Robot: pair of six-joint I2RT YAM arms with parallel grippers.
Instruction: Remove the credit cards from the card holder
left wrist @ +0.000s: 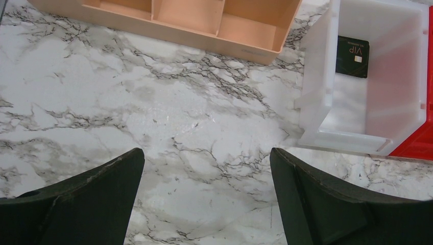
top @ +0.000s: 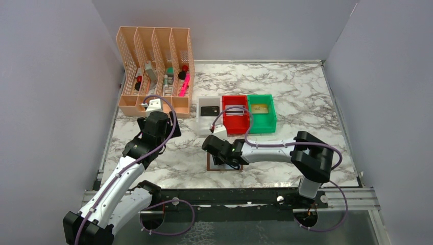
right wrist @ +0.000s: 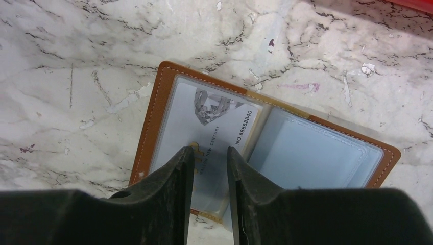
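The brown card holder [right wrist: 316, 153] lies open on the marble, pale blue-grey pockets up; in the top view only its edge [top: 210, 166] shows under my right arm. A silvery-white credit card [right wrist: 214, 120] sits in its left pocket. My right gripper [right wrist: 210, 150] [top: 227, 159] hovers right over that card, its jaws a narrow gap apart with nothing between them. A black credit card [left wrist: 352, 56] [top: 210, 110] lies in the white bin [left wrist: 316, 87]. My left gripper [left wrist: 207, 158] [top: 155, 120] is wide open over bare marble left of that bin.
A red bin [top: 236, 122] holding a pale card and a green bin [top: 263, 122] holding a gold card stand right of the white bin [top: 204, 125]. An orange mesh organiser [top: 155, 71] [left wrist: 204, 25] with pens stands at the back left. Grey walls enclose the table.
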